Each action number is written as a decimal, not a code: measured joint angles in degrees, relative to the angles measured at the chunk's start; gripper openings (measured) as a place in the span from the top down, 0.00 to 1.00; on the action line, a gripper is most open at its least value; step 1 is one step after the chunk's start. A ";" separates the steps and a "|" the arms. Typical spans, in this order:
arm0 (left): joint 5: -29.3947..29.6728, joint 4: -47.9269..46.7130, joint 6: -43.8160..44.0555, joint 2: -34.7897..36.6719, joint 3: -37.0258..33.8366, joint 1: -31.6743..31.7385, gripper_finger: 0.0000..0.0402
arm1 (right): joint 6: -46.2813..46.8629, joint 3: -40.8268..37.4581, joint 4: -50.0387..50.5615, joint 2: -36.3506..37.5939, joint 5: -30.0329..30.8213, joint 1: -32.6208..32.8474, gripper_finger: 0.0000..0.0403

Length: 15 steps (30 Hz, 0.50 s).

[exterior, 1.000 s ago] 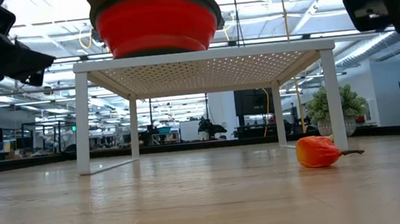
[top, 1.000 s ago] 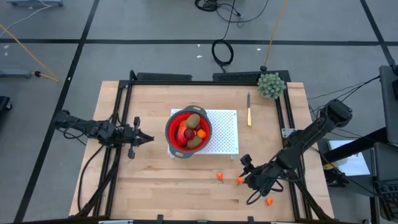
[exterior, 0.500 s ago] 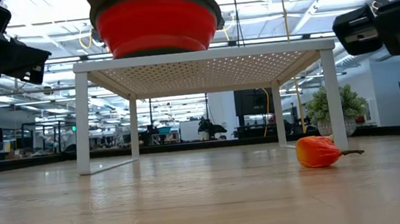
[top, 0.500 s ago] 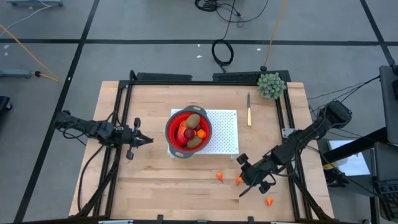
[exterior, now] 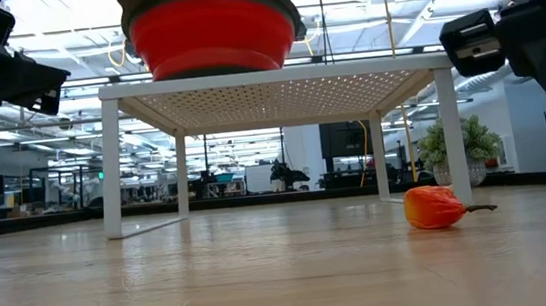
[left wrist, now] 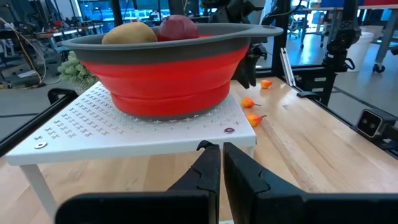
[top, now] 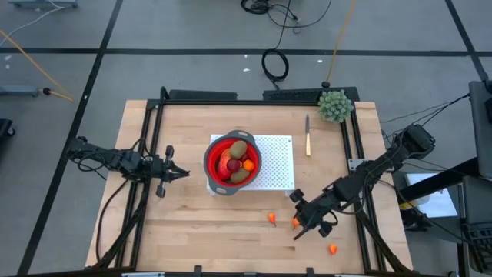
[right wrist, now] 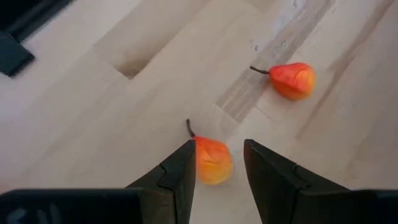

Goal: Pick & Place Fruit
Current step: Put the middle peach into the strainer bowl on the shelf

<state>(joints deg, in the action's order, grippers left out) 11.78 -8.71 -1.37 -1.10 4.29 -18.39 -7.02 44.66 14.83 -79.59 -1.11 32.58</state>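
A red bowl (top: 233, 163) holding brown, dark red and orange fruit stands on a white perforated stand (top: 278, 165). Three small orange fruit pieces lie on the table: one (top: 271, 218), one (top: 296, 223) and one (top: 332, 249). My right gripper (top: 300, 215) hangs open above the middle piece (right wrist: 212, 160), slanting down, with a finger on either side of it in the right wrist view. It stays well above the table (exterior: 503, 35). A second piece (right wrist: 292, 79) lies beyond it. My left gripper (top: 175, 173) waits shut, left of the stand (left wrist: 214, 158).
A green bushy ball (top: 335, 105) sits at the far right corner, and a slim knife (top: 307, 135) lies right of the stand. Black frame rails (top: 355, 154) run along the table's sides. Bare wood lies near the front edge.
My right gripper has turned a little. Its fingers stay open. The fruit has not moved.
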 joint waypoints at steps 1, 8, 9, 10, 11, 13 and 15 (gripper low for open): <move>0.19 -0.02 0.00 0.00 0.00 0.00 0.95 | -0.93 0.00 0.00 0.00 0.78 0.04 0.68; 0.22 -0.02 0.09 0.00 0.00 0.00 0.95 | -0.83 -0.04 -0.44 0.00 1.00 0.69 0.68; 0.23 -0.03 0.08 0.00 0.00 0.00 0.95 | -0.61 -0.02 -0.44 0.00 1.01 0.90 0.68; 0.23 -0.02 0.09 0.00 0.00 0.00 0.95 | -0.01 -0.02 -0.44 0.00 1.01 1.11 0.68; 0.23 -0.02 0.09 0.00 0.00 0.00 0.95 | 0.68 -0.02 -0.44 0.00 1.01 1.34 0.68; 0.23 -0.04 0.09 0.00 0.00 0.00 0.95 | 2.43 -0.02 -0.42 0.00 1.01 1.94 0.68; 0.23 -0.04 0.09 0.00 0.00 0.00 0.95 | 3.18 -0.03 -0.38 0.00 0.97 2.67 0.68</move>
<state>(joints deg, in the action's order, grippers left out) 12.01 -8.75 -1.28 -1.10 4.29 -18.39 -3.84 44.64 14.45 -79.59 -0.13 35.25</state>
